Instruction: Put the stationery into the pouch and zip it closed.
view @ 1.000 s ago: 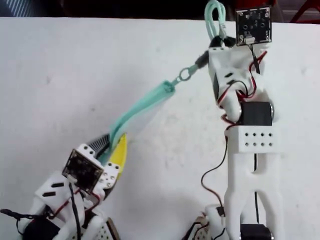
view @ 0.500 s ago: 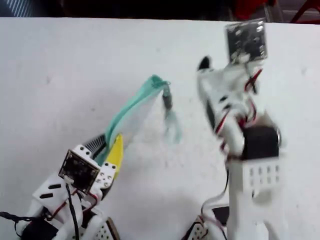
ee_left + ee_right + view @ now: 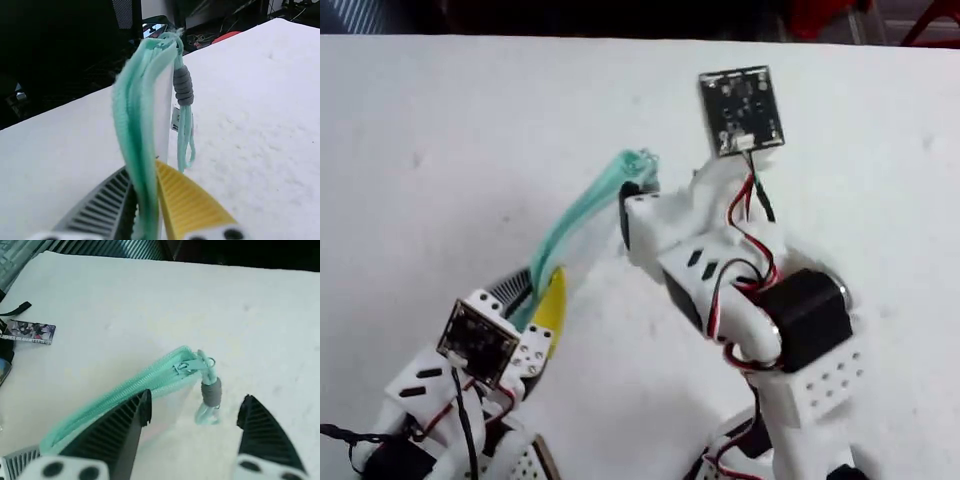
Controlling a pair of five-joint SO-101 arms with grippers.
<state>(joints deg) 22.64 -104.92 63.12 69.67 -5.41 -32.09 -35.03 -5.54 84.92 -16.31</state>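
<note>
The limp, light mint-green fabric pouch sits clamped in the left gripper; the wide-open right gripper should pinch its grey-beaded cord pull.

The pouch is slim, with a mint-green zip along its upper edge and a pale, see-through body. It stands on edge above the table, its near end pinched in the left end effector. The zip looks closed, with the slider at the far end, where a mint cord with a grey bead hangs down.
</note>
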